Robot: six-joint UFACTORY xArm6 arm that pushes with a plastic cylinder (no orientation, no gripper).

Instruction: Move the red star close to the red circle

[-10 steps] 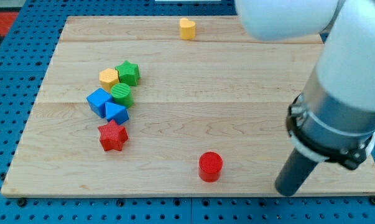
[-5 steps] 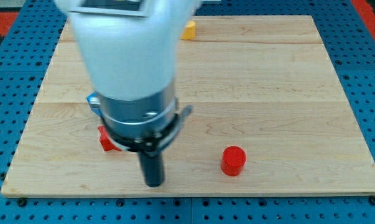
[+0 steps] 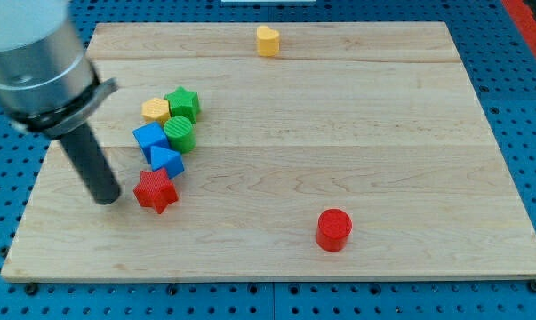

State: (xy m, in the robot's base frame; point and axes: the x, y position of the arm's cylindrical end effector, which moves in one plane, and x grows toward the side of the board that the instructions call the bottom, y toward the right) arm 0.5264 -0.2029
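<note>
The red star (image 3: 156, 191) lies on the wooden board (image 3: 383, 133) at the view's lower left. The red circle (image 3: 333, 229) stands far to its right, near the view's bottom edge. My tip (image 3: 108, 200) is on the board just left of the red star, a small gap apart from it. The rod rises up and left to the arm's grey and white body at the view's top left.
A cluster sits just above the red star: a blue triangle (image 3: 167, 162), a blue block (image 3: 149, 139), a green circle (image 3: 179, 133), a yellow hexagon (image 3: 156, 110) and a green star (image 3: 184, 102). A yellow heart (image 3: 268, 41) lies near the top edge.
The arm swept from the view's right across to the left; my tip now stands left of the red star. The red circle has shifted right. The red star has moved slightly.
</note>
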